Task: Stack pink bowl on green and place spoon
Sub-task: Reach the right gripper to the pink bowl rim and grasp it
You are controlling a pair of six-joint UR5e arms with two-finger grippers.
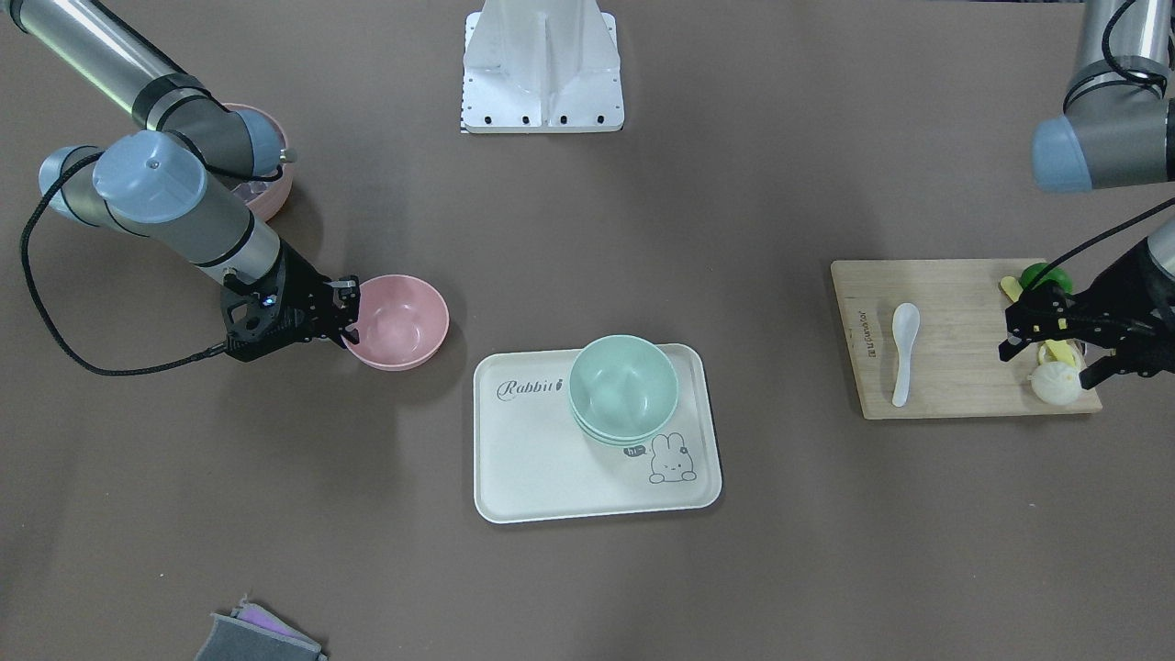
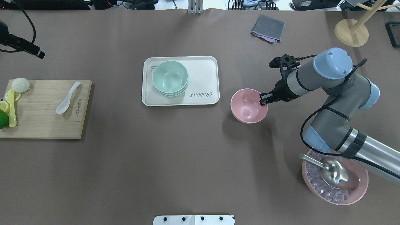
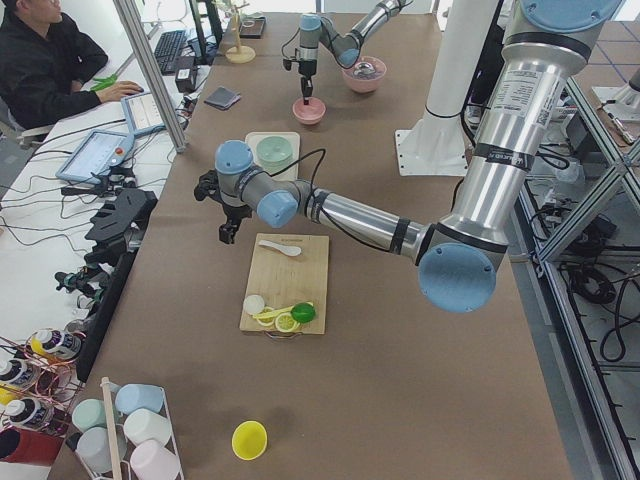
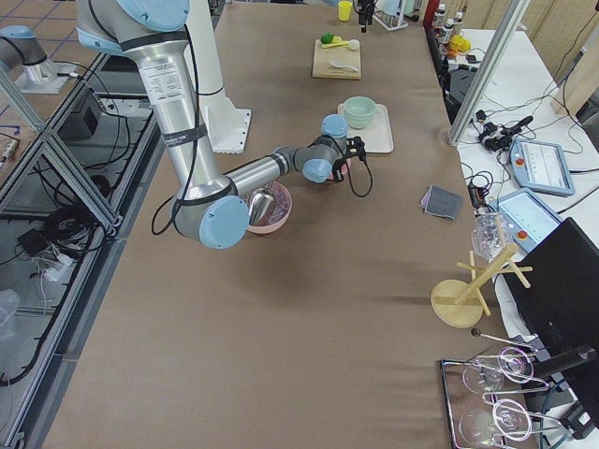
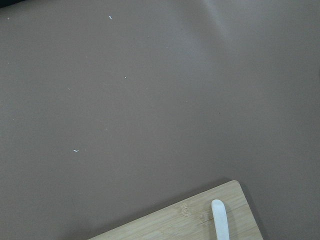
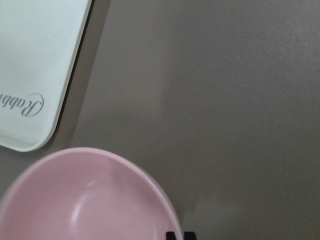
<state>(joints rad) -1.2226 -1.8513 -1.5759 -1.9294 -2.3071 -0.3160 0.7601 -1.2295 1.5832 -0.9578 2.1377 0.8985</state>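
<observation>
Overhead exterior | my right gripper (image 2: 264, 99) pinches pink bowl (image 2: 248, 107) rim, just right of tray (image 2: 203, 72) | left gripper (image 1: 1046, 353): can't see if it's holding | thin hold, bowl could tip and fall before green bowls (image 2: 170, 78)

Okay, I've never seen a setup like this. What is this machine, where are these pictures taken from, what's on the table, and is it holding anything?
It is two robot arms at a table, each ending in a two-finger gripper. Four pictures come from fixed cameras: above, opposite, and either table end. Two come from wrist cameras. On the table: a tray with stacked green bowls, a board with a spoon, and an ice bowl. The right gripper grips the pink bowl by its rim. The left gripper hangs open and empty by the board.
</observation>
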